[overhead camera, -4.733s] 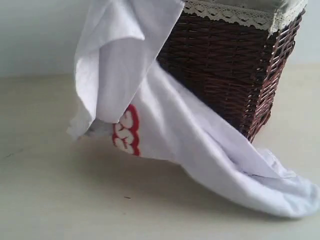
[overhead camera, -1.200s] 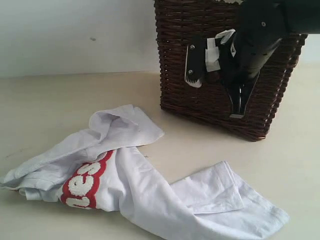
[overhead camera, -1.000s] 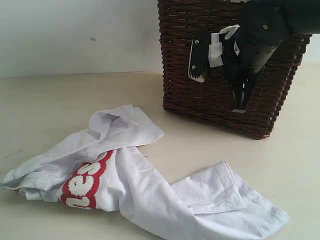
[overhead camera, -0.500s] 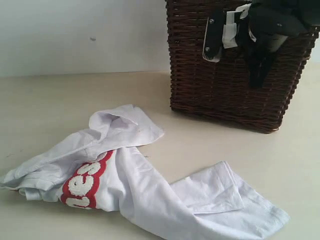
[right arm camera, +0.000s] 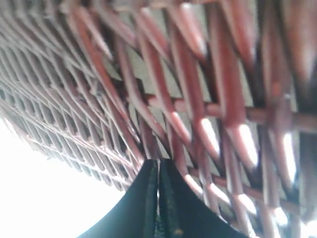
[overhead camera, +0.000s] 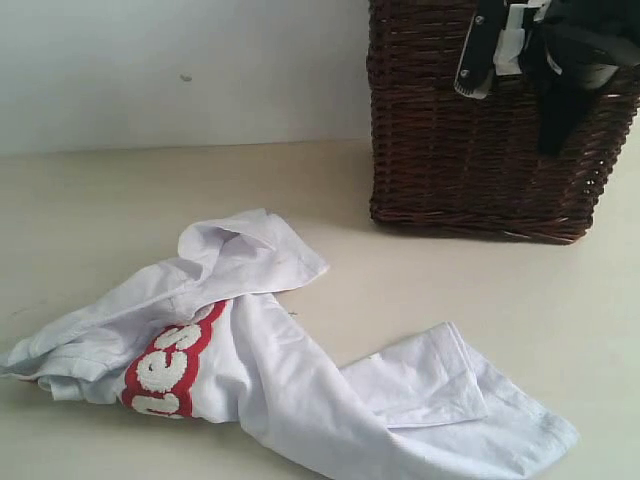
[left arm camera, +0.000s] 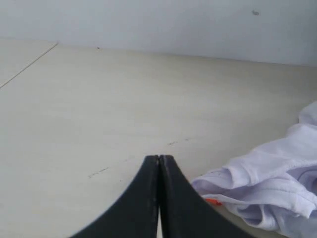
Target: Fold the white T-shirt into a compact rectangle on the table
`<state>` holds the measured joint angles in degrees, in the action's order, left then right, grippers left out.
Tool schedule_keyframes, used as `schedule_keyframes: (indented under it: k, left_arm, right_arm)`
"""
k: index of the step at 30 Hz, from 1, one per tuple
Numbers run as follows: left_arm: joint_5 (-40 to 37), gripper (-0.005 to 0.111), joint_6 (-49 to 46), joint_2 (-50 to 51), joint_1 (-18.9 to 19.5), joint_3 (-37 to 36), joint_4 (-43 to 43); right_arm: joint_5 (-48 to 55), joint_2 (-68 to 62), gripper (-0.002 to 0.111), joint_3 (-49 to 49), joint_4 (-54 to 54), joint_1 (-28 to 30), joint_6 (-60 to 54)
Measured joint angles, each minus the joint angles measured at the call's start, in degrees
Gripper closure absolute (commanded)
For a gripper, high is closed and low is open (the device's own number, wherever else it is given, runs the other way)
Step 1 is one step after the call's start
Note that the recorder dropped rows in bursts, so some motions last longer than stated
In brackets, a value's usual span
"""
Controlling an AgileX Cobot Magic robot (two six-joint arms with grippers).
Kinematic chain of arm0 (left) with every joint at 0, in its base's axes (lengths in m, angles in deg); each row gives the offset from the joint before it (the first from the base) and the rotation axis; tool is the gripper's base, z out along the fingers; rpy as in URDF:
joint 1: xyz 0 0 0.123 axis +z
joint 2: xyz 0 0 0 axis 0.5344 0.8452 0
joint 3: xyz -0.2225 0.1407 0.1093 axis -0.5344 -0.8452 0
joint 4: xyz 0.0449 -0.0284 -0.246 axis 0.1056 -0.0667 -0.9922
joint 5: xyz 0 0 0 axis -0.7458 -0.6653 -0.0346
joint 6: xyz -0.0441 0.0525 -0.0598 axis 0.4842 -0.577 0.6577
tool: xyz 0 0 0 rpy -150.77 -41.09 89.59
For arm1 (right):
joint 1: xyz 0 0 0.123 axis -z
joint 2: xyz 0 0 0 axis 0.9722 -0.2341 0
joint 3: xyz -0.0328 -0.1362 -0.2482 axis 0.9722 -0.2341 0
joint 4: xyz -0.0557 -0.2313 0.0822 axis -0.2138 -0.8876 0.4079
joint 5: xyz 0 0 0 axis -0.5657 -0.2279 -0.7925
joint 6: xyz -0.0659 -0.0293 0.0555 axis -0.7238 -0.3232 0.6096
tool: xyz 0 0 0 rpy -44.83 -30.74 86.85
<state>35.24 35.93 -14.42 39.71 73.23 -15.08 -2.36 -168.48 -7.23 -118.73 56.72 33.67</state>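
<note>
The white T-shirt (overhead camera: pixel 300 390) lies crumpled on the table (overhead camera: pixel 120 200) near the front, its red-outlined lettering (overhead camera: pixel 165 365) showing at the left. My right gripper (overhead camera: pixel 548 145) is shut with nothing in it, pointing down against the front of the wicker basket (overhead camera: pixel 450 150) at the back right. In the right wrist view its tips (right arm camera: pixel 158 161) sit right at the basket weave (right arm camera: pixel 198 74). My left gripper (left arm camera: pixel 159 157) is shut and empty, well above the table (left arm camera: pixel 99 99), beside a bunched edge of the T-shirt (left arm camera: pixel 267 188). It does not show in the exterior view.
The dark brown basket stands tall at the back right, close to the pale wall (overhead camera: pixel 180 70). Bare table lies between the basket and the shirt, and to the left behind the shirt.
The basket has slid to the right, with my shut right gripper against its front moving right and upward. The T-shirt lies as it did a second ago.
</note>
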Motion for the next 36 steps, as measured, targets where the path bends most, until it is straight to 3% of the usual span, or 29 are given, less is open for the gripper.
schedule_keyframes:
  k: [8,13,20,24,27,32,34,36]
  left_arm:
    - [0.00,0.107,0.00,0.00,0.00,0.00,0.00]
    - [0.00,0.107,0.00,0.00,0.00,0.00,0.00]
    - [0.00,0.107,0.00,0.00,0.00,0.00,0.00]
    - [0.00,0.107,0.00,0.00,0.00,0.00,0.00]
    - [0.00,0.107,0.00,0.00,0.00,0.00,0.00]
    - [0.00,0.107,0.00,0.00,0.00,0.00,0.00]
    - [0.00,0.107,0.00,0.00,0.00,0.00,0.00]
    - [0.00,0.107,0.00,0.00,0.00,0.00,0.00]
  right_arm:
    - [-5.88,0.41,0.106,0.00,1.27,3.17,3.65]
    - [-6.10,4.67,0.106,0.00,18.80,3.17,-2.58]
    - [7.25,14.66,0.101,0.00,57.31,3.17,-39.38]
    - [22.11,17.64,0.077,-3.60,74.26,3.17,-64.56]
    - [24.88,18.03,0.060,-11.81,78.18,3.17,-78.16]
    - [12.61,15.27,0.057,-26.84,80.83,3.17,-98.12]
    - [1.45,11.92,0.057,-33.57,90.27,3.17,-111.48]
    - [-0.90,9.17,0.057,-34.31,93.07,3.17,-114.02]
